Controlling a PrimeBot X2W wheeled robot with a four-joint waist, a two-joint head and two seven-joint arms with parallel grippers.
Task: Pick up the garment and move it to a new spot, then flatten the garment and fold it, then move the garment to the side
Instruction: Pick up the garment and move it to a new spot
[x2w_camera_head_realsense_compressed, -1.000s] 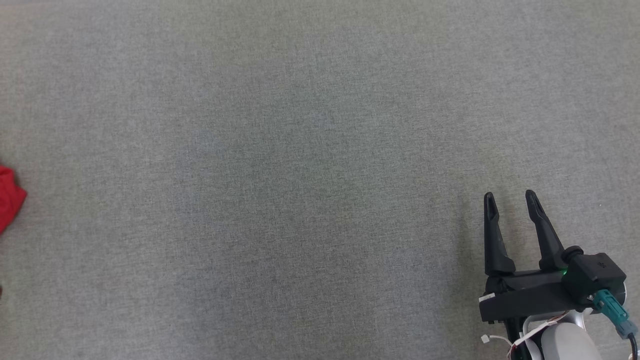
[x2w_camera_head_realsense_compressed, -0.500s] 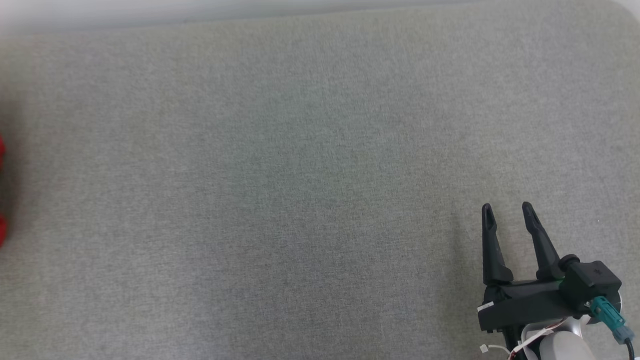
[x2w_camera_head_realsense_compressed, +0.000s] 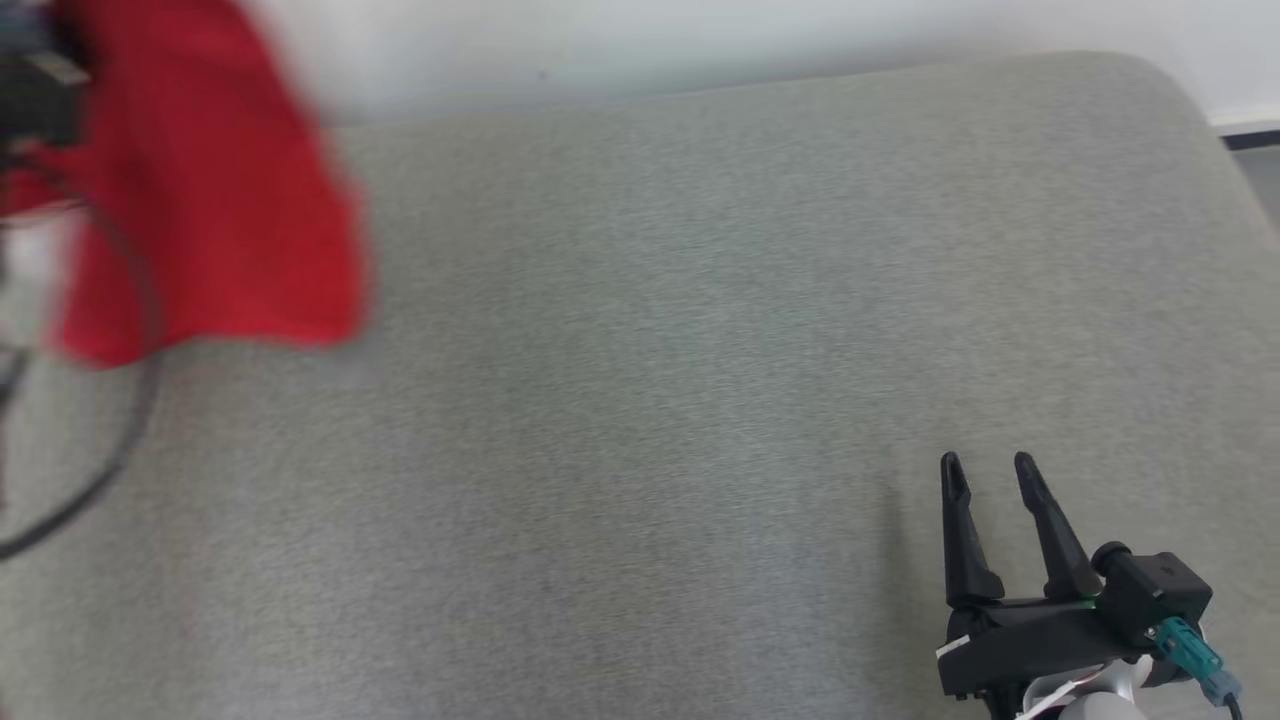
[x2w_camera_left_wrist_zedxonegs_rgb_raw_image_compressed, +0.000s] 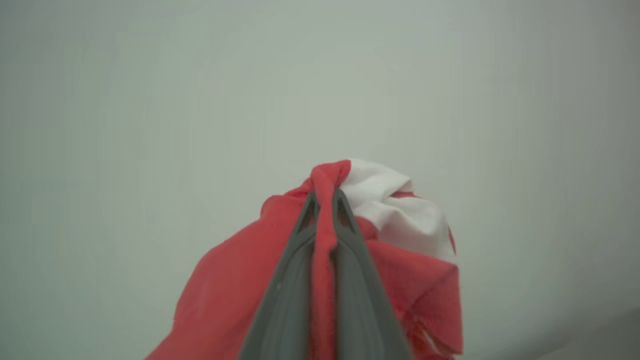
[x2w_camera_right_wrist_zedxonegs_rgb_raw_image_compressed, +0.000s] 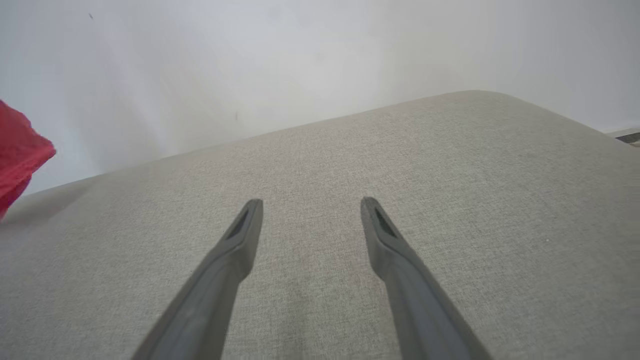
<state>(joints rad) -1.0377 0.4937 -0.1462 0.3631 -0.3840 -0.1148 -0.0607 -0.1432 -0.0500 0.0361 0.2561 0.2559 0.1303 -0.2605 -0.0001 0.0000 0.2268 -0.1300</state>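
- Upper left of the head view: the red garment (x2w_camera_head_realsense_compressed: 210, 200) hangs blurred in the air, clear of the grey cushion (x2w_camera_head_realsense_compressed: 640, 420) and against the pale wall (x2w_camera_head_realsense_compressed: 700, 40).
- Centre of the left wrist view: the left gripper (x2w_camera_left_wrist_zedxonegs_rgb_raw_image_compressed: 326, 196) is clamped tight on a pinched ridge of red cloth. A white patch of the garment bunches just right of the fingers, and the rest drapes below.
- Lower right of the head view: the right gripper (x2w_camera_head_realsense_compressed: 986, 462) sits low over the cushion, its fingers spread wide with nothing between them. The right wrist view shows a corner of red at its left edge, well apart from those fingers.
- Progress, as judged: the pick-up looks done, and the carry to a new spot appears under way, since the blur suggests motion.
- Left to do: set the garment down on the cushion, flatten it, fold it and move it aside. It hangs bunched, so flattening will likely need both grippers.
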